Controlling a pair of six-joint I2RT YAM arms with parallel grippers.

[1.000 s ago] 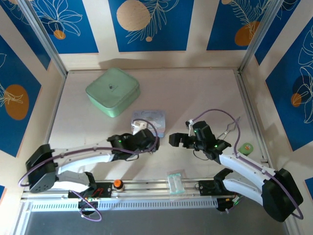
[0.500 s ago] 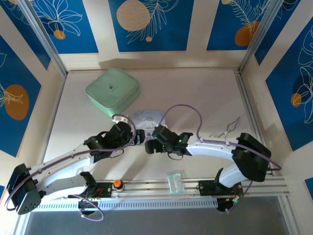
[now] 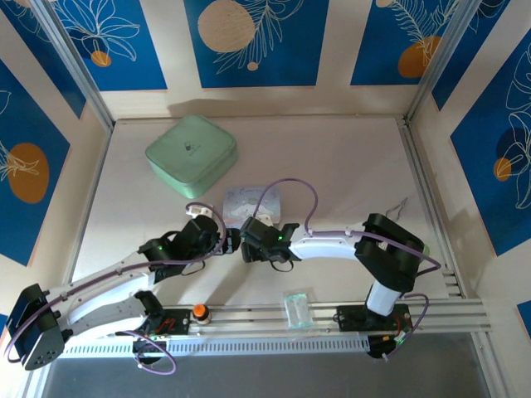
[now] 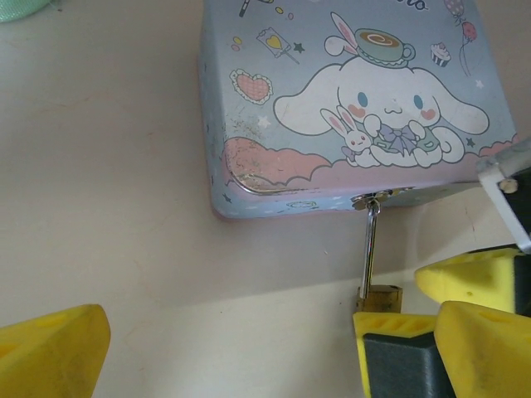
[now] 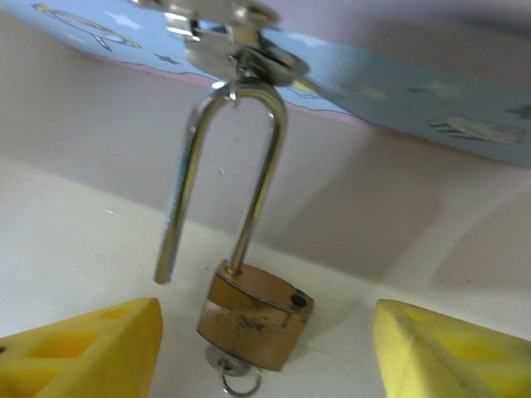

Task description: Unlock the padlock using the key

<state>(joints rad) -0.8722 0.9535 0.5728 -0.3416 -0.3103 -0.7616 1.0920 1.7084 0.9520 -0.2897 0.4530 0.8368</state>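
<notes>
One shackle [image 5: 184, 191] leg free — padlock [image 5: 255, 319] points shackle-first at tin [image 4: 348, 99]; key [image 5: 233, 378] mostly buried, bow in view. I see left gripper [image 4: 241, 332] and right gripper [image 5: 267, 332] fingers apart.

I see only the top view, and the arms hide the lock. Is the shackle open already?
Observer: Yes. In the right wrist view, one leg of the padlock shackle is out of the body.
Operator: And the key?
Observer: The key sits in the keyhole; its ring end sticks out below.
Operator: Does the right tool hold it?
Observer: No. The right tool is open, one finger on each side of the padlock.
</notes>
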